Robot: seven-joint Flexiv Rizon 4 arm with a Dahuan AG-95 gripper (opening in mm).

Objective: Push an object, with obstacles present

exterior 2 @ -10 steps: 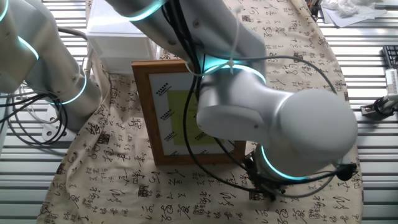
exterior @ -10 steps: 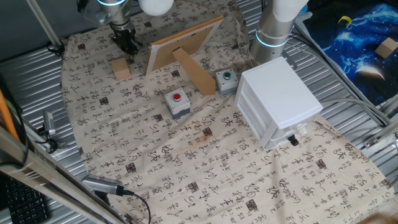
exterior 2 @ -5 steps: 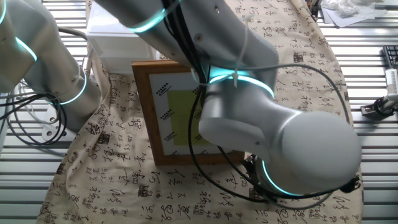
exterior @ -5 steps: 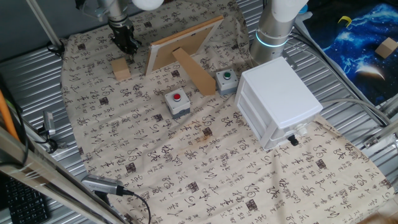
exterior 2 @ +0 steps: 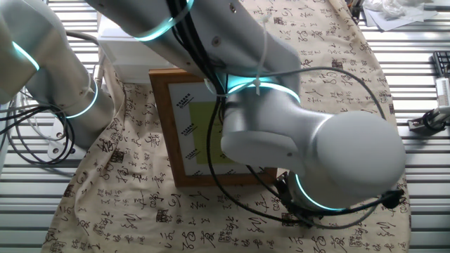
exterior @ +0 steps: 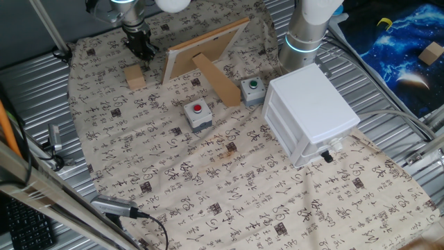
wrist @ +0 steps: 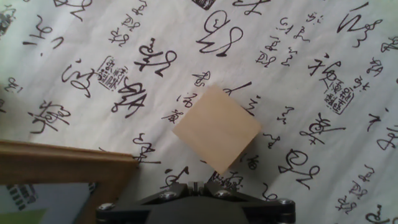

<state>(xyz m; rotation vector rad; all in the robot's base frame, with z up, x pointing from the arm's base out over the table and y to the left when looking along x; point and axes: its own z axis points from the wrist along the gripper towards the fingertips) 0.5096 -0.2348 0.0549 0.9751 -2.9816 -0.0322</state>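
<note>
I see the bench of ribbed metal, draped with a cloth printed in black script. The biggest thing on it is the white drawer cabinet, standing at the right side of the cloth; its drawers are closed, so I cannot see inside them. Next in size is the wooden picture frame, propped tilted on its strut; in the other fixed view its face shows a white sheet with a yellow-green patch, though the arm covers much of that picture. Just beside the strut's foot sits a grey box with a green button, and a little nearer the camera a grey box with a red button; the two are near each other but apart.

The small tan wooden block lies flat on the cloth to the left of the frame, clear of it. The tool hangs just behind the block. From the hand view, the block sits right in front of the finger bases, and the fingers look closed together, empty, though only their roots show, so I say that with some caution. A corner of the frame fills that view's lower left.
</note>
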